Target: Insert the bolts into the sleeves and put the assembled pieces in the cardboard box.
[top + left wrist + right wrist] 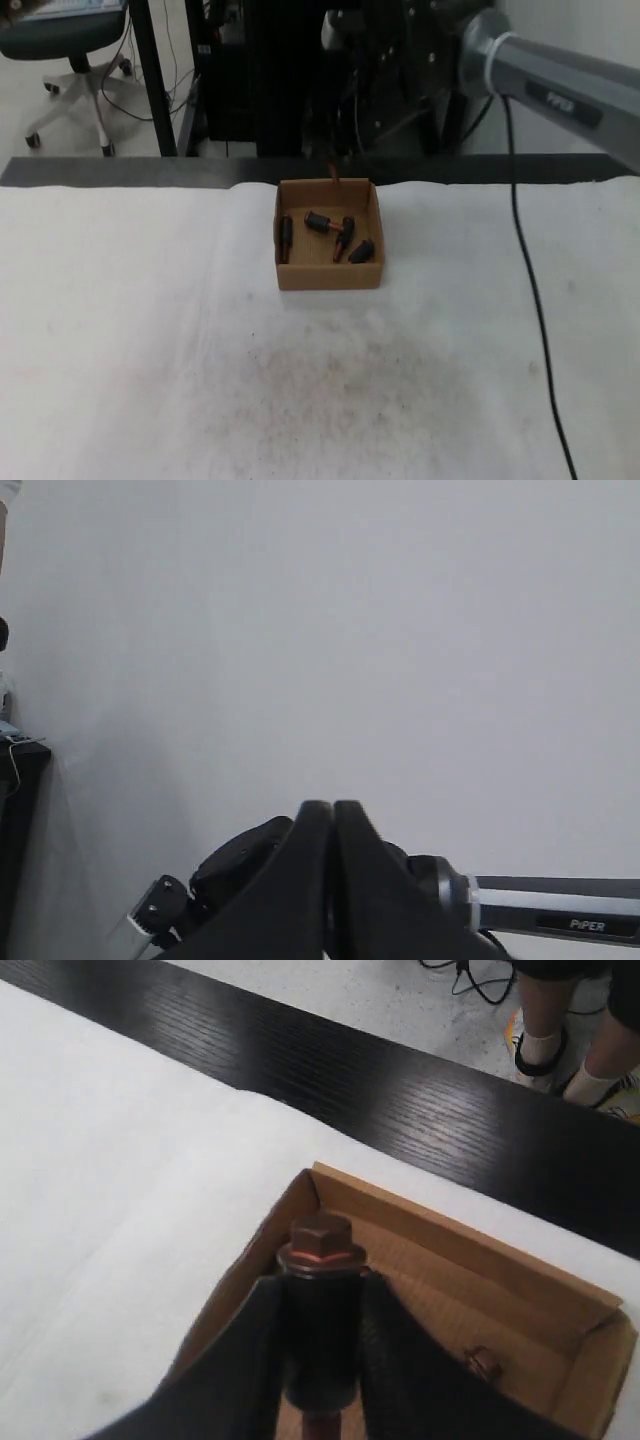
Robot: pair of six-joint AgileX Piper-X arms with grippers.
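Your right gripper [322, 1290] is clamped on an assembled piece [320, 1332], copper bolt head [320, 1241] on top, poised over the cardboard box [330, 276]. Four assembled pieces [345, 238] lie inside already, so this one makes five. As far as I can judge, only this drop is left. Your left gripper [333, 825] is pressed closed with nothing in it, facing the wall [350, 630].

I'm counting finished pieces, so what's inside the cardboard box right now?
Four dark pieces lie inside the cardboard box. The right gripper holds a fifth piece above it. Its near wall hides the floor just behind it.
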